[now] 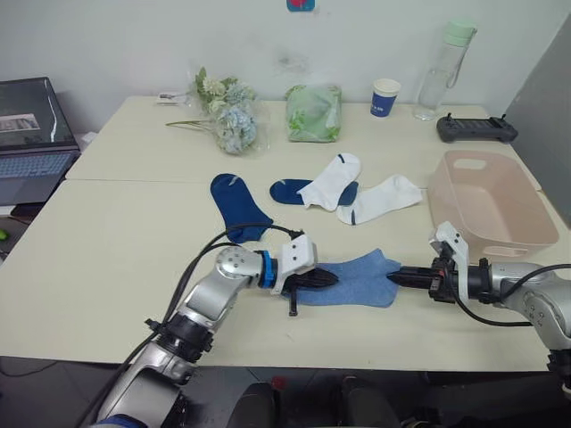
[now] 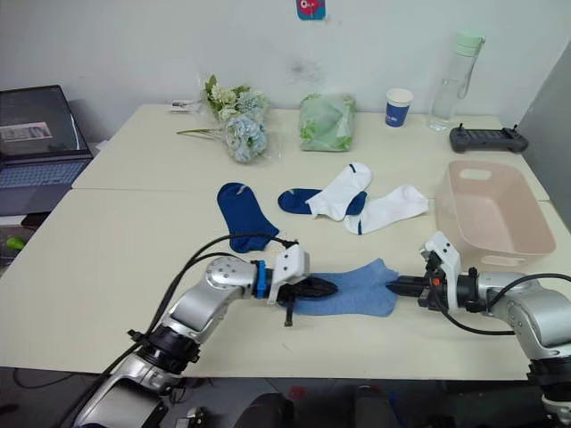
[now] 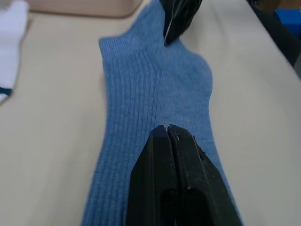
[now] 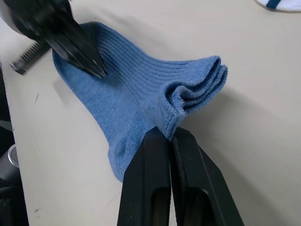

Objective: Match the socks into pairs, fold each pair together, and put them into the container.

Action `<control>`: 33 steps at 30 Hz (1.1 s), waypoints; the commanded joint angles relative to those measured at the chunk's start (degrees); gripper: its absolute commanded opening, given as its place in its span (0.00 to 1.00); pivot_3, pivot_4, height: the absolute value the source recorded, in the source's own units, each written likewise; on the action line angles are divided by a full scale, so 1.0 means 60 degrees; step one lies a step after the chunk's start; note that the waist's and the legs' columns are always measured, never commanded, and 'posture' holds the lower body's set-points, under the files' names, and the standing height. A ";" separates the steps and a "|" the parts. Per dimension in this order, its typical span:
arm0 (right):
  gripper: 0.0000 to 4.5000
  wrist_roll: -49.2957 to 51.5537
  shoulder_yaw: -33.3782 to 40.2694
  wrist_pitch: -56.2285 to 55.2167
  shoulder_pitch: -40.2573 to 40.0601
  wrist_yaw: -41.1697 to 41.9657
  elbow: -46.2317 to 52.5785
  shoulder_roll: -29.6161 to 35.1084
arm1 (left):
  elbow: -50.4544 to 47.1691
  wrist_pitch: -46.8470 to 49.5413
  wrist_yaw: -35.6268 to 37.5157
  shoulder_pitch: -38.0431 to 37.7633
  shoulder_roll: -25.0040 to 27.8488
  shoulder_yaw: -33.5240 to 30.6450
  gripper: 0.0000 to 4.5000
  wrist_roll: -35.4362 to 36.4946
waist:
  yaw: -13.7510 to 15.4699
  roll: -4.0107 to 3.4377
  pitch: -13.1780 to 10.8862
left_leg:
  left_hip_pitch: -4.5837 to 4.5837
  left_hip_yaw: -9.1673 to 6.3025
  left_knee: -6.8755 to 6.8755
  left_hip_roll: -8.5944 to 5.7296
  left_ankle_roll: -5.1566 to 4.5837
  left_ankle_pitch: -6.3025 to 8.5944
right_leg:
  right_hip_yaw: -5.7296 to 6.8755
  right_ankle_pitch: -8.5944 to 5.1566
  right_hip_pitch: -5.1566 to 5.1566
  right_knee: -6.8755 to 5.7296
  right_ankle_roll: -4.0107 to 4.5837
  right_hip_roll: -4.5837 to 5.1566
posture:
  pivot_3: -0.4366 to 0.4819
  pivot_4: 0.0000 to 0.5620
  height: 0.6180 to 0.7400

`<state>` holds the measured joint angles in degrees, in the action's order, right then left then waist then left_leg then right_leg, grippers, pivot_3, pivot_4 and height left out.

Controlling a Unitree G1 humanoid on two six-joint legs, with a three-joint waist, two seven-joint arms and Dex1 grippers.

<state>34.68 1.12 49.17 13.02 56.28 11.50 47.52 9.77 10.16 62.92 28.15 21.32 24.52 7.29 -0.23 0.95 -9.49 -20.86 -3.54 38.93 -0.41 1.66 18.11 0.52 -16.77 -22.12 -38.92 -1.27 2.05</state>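
Near the table's (image 1: pixel 107 267) front edge, the right arm's fingers clamp the light blue socks (image 1: pixel 357 278)

Both arms are reaching inward low over the table, forearms nearly level, fingertips pointing at each other. The left gripper (image 1: pixel 326 279) is pressing its closed fingers (image 3: pixel 171 155) flat onto the light blue socks (image 1: pixel 357 276). The right gripper (image 1: pixel 397 277) is pinching the cuff edge opposite, jaws clamped together.
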 commanded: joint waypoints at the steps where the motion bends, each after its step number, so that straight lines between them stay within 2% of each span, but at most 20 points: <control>1: 0.00 0.0535 0.0446 0.0285 0.0208 0.0132 0.0352 0.0026 | 0.0712 -0.0272 -0.0175 0.0157 -0.0192 0.0126 0.00 -0.0441 | 0.0011 0.0000 0.0000 | 0.0001 -0.0001 0.0000 0.0001 0.0000 0.0000 | 0.0002 0.0000 -0.0001 -0.0003 0.0000 0.0001 | 0.48 0.27 1.00; 6: 0.00 0.2593 0.1152 0.2019 0.0768 -0.0287 0.0897 -0.0666 | 0.1019 -0.0349 -0.0172 0.0078 -0.0274 0.0187 0.00 -0.0622 | -0.0014 -0.0006 0.0004 | 0.0010 -0.0003 0.0004 0.0003 -0.0003 -0.0002 | -0.0002 0.0001 0.0006 -0.0011 0.0001 0.0012 | 0.48 0.27 1.00; 9: 0.00 0.3247 0.1295 0.2536 0.0954 -0.0758 0.1024 -0.1152 | 0.0767 -0.0243 -0.0095 -0.0067 -0.0233 0.0125 0.00 -0.0515 | 0.0015 0.0000 0.0007 | 0.0008 -0.0015 0.0004 0.0004 -0.0003 -0.0002 | 0.0009 0.0001 0.0009 -0.0007 0.0001 0.0012 | 0.48 0.27 1.00; 12: 0.00 0.3288 0.1033 0.2596 0.1106 -0.1337 0.0986 -0.1791 | 0.0248 0.0017 0.0001 -0.0296 -0.0121 -0.0101 0.00 -0.0222 | -0.0003 -0.0002 0.0007 | 0.0003 -0.0014 0.0003 0.0003 -0.0003 -0.0002 | 0.0005 0.0001 0.0008 -0.0003 0.0001 0.0016 | 0.48 0.27 1.00; 15: 0.00 0.2719 0.0444 0.2241 0.1014 -0.1334 0.0957 -0.1907 | -0.0394 0.0471 0.0073 -0.0492 0.0045 -0.0457 0.00 0.0175 | -0.0004 -0.0002 0.0007 | 0.0004 -0.0013 0.0003 0.0003 -0.0003 -0.0002 | 0.0005 0.0001 0.0006 -0.0006 0.0001 0.0017 | 0.48 0.27 1.00; 22: 0.00 0.2148 -0.0268 0.1940 0.1508 -0.1522 0.0439 -0.2383 | -0.3337 0.3176 0.0067 -0.1064 0.1640 -0.2179 0.00 0.1881 | -0.0088 -0.0010 0.0001 | 0.0001 -0.0020 0.0000 0.0014 -0.0003 -0.0002 | 0.0009 0.0001 -0.0009 -0.0017 0.0001 0.0012 | 0.48 0.27 1.00; 26: 0.00 0.1998 -0.0809 0.2063 0.1925 -0.1642 0.0255 -0.2879 | -0.4339 0.4722 -0.0055 -0.1382 0.2778 -0.3784 0.00 0.3094 | -0.0162 -0.0010 0.0001 | 0.0001 -0.0020 -0.0001 0.0014 -0.0003 -0.0002 | 0.0007 0.0001 -0.0008 -0.0013 0.0000 0.0012 | 0.48 0.27 1.00; 30: 0.00 0.1853 -0.1275 0.2178 0.2127 -0.1610 0.0160 -0.3163 | -0.4293 0.4708 -0.0105 -0.1664 0.3501 -0.4353 0.00 0.3183 | -0.0215 -0.0015 -0.0002 | 0.0000 -0.0024 -0.0010 0.0015 -0.0003 -0.0002 | 0.0009 0.0000 -0.0013 -0.0009 0.0000 0.0012 | 0.48 0.27 1.00; 33: 0.00 0.1818 -0.1672 0.2289 0.2218 -0.1480 0.0184 -0.3211 | -0.4125 0.4486 -0.0231 -0.1676 0.3557 -0.4390 0.00 0.3112 | -0.0178 -0.0015 -0.0003 | -0.0005 -0.0022 -0.0007 0.0003 -0.0002 -0.0002 | 0.0009 0.0000 -0.0011 -0.0004 0.0000 0.0020 | 0.48 0.27 1.00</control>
<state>45.55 -8.67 62.88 25.23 46.32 11.43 28.45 -14.63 38.29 61.85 17.68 42.51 -0.82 25.37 -1.30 0.87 -9.51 -20.89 -3.66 38.90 -0.41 1.64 18.09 0.56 -16.77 -22.19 -38.94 -1.27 2.20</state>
